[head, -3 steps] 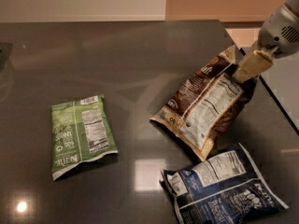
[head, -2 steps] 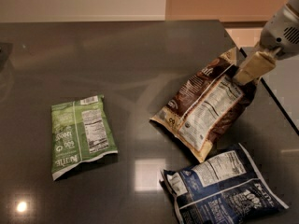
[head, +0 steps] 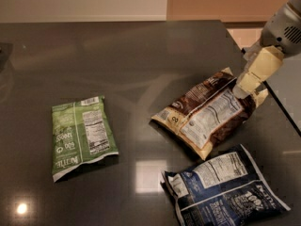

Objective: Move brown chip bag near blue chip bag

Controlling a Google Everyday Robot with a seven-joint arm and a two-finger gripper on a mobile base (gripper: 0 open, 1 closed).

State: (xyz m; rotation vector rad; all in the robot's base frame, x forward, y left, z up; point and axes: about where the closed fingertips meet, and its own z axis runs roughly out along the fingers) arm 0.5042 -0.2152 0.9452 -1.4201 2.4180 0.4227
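Note:
The brown chip bag [head: 207, 119] lies label-up on the dark table, right of centre, with its far right end raised a little. My gripper [head: 245, 87] comes in from the upper right, and its cream fingers [head: 257, 69] are open at that raised end of the bag. The blue chip bag [head: 225, 189] lies flat at the front right, just below the brown bag. A narrow strip of table shows between the two bags.
A green chip bag [head: 82, 135] lies flat at the left. The dark glossy table [head: 117, 55] has its right edge close behind my gripper, and its far edge meets a pale wall.
My gripper has opened and let go of the brown bag's far end. That end now sits lower, while the bag's near end has stayed in place.

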